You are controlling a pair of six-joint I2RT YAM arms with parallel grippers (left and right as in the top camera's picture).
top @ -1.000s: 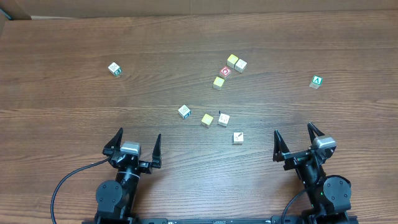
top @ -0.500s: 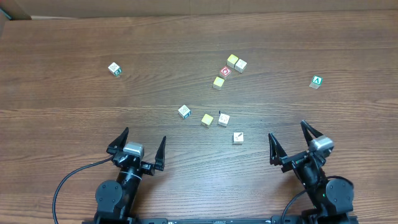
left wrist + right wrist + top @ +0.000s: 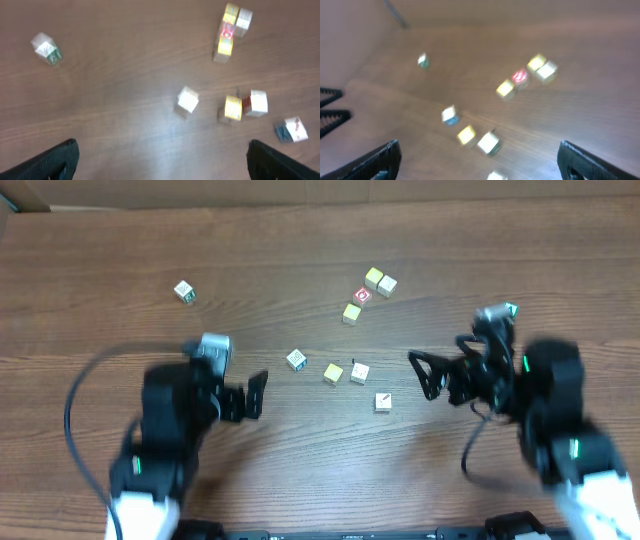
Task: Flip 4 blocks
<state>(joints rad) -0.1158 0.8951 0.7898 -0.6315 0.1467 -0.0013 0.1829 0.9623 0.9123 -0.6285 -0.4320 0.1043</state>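
Four small blocks lie in a loose row at mid-table: a cream one [image 3: 296, 359], a yellow-faced one [image 3: 333, 373], a cream one [image 3: 359, 372] and another cream one [image 3: 382, 401]. The left wrist view has them ahead of the fingers, with the nearest cream block [image 3: 187, 100] left of the yellow one [image 3: 233, 107]. My left gripper [image 3: 240, 395] hovers open left of the row, nothing between its fingers. On the other side my right gripper [image 3: 435, 375] is open too, pointing at the row. Both arms are motion-blurred. The right wrist view shows the yellow block [image 3: 466, 135] beside a cream one [image 3: 488, 142].
A farther cluster holds a red-faced cube [image 3: 363, 295], two yellow cubes [image 3: 351, 312] and a pale cube [image 3: 380, 281]. A lone cube [image 3: 184, 291] sits far left. The green "A" cube [image 3: 511, 309] peeks out behind the right arm. Brown cardboard [image 3: 320, 190] runs along the back edge.
Both arms have risen from near the table's front edge and swung forward toward the blocks, the right one turning leftward. Both grippers stayed open. No block has moved.
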